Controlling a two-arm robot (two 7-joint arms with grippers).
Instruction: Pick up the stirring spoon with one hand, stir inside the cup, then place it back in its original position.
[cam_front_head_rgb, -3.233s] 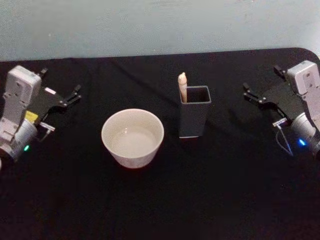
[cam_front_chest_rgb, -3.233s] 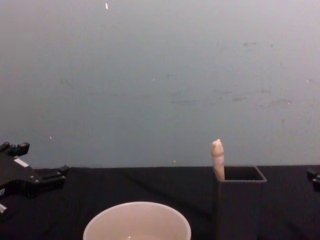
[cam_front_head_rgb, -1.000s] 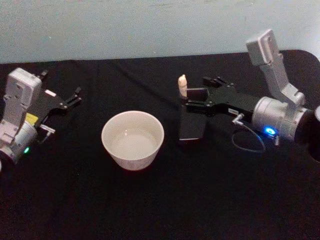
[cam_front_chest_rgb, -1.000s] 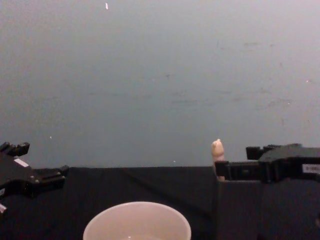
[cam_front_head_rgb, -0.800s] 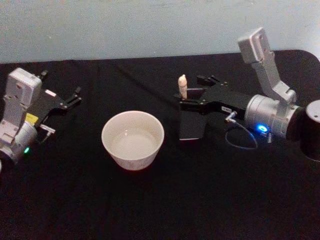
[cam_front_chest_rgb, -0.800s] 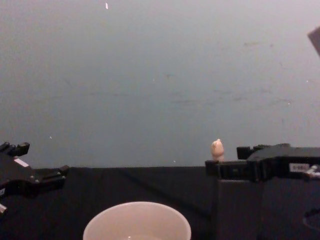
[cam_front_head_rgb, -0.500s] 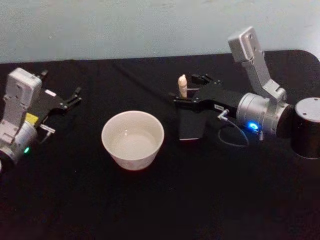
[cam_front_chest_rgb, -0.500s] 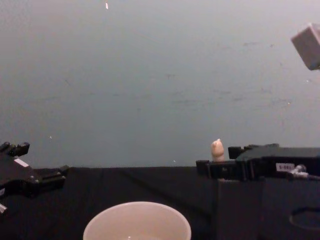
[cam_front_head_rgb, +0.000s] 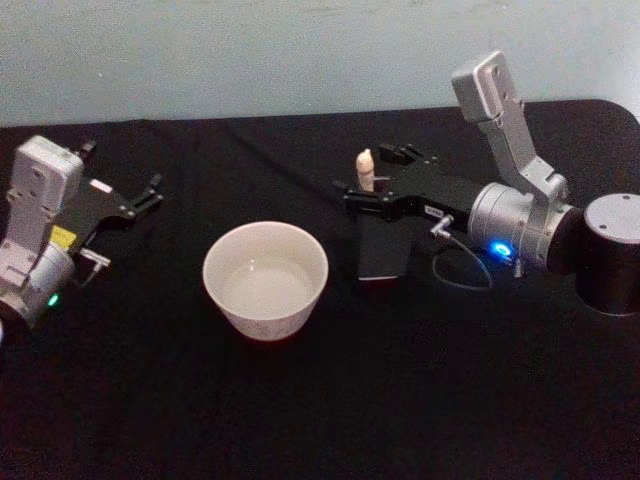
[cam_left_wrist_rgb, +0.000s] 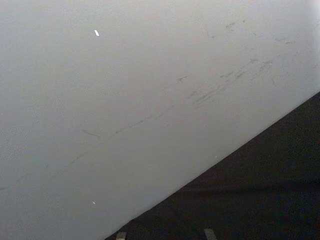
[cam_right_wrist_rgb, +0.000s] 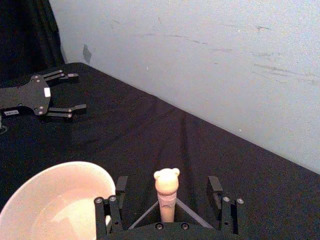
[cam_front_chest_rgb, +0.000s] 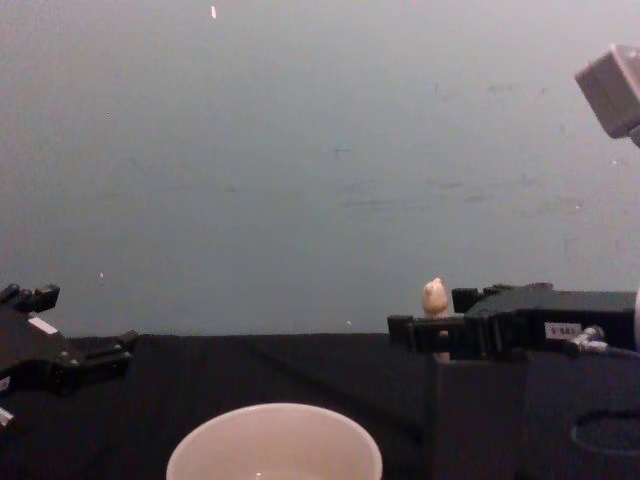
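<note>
Head view: the holder (cam_front_head_rgb: 383, 250) stands on the black table (cam_front_head_rgb: 300, 410). The spoon (cam_front_head_rgb: 365, 164) stands upright in the holder's far left corner, its beige handle tip poking above the rim. The right gripper (cam_front_head_rgb: 364, 180) reaches in from the holder's right and hangs just over its top, one finger on each side of the handle. The cup (cam_front_head_rgb: 265, 277) sits to the holder's left and a little nearer the robot, apart from it. The left gripper (cam_front_head_rgb: 138, 198) hangs above the table well to the left of the holder, beyond the cup, with its fingers spread and holding nothing.

Left wrist view: pale wall (cam_left_wrist_rgb: 125, 100) and a strip of table.

Right wrist view: the handle (cam_right_wrist_rgb: 166, 192) rises midway between the two fingers (cam_right_wrist_rgb: 120, 186). There is a clear gap on each side, so the jaws stand wide and grip nothing. Part of the cup (cam_right_wrist_rgb: 45, 210) shows beside the near finger, and the left gripper (cam_right_wrist_rgb: 47, 96) lies farther off.

Chest view: the right gripper (cam_front_chest_rgb: 432, 318) sits level just above the holder (cam_front_chest_rgb: 475, 420). The handle tip (cam_front_chest_rgb: 434, 295) shows above the fingers. The cup rim (cam_front_chest_rgb: 273, 440) lies to the holder's left.
</note>
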